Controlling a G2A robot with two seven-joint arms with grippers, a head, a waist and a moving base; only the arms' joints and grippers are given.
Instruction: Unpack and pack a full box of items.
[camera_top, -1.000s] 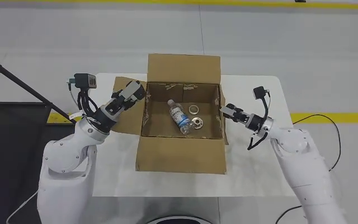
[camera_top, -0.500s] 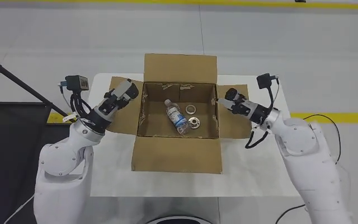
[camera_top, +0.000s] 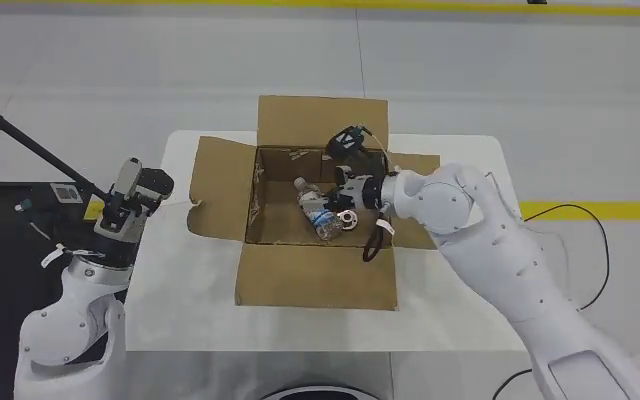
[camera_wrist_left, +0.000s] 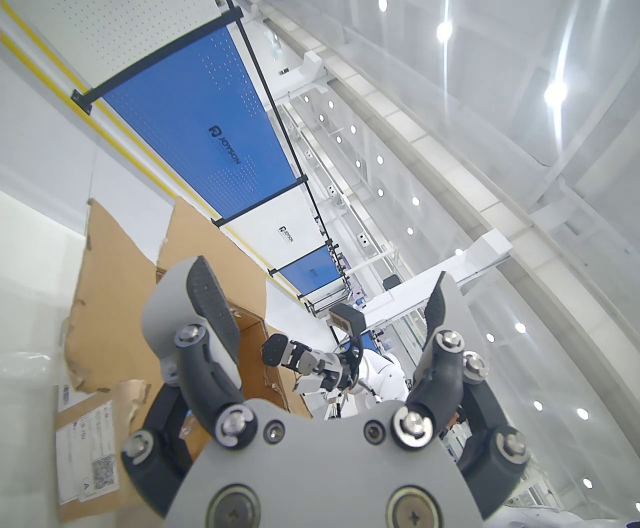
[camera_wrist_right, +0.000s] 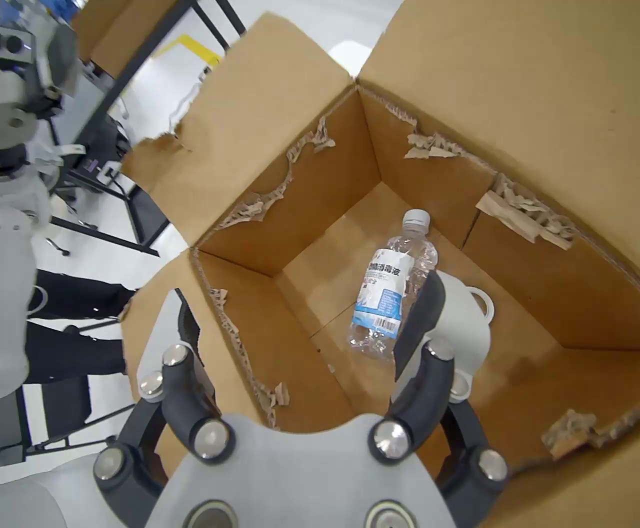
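Observation:
The open cardboard box (camera_top: 315, 275) stands mid-table with its flaps spread out. A clear water bottle (camera_top: 318, 212) with a white cap lies on the box floor, also seen in the right wrist view (camera_wrist_right: 390, 285). Beside it lies a round ring (camera_top: 347, 218), partly hidden behind a finger (camera_wrist_right: 482, 305). My right gripper (camera_top: 340, 198) hangs open over the inside of the box, just above the bottle (camera_wrist_right: 307, 320), holding nothing. My left gripper (camera_top: 133, 185) is open and empty off the table's left edge, pointing up (camera_wrist_left: 320, 287), well apart from the box flap (camera_wrist_left: 115, 300).
The white table (camera_top: 200, 290) has bare room on both sides of the box. A black stand (camera_top: 45, 160) slants at the far left near the left arm. Torn paper edges line the box walls (camera_wrist_right: 280, 200).
My right arm has swung from the right flap in over the box interior. The left arm has pulled back leftward off the left flap. Both side flaps now lie folded outward.

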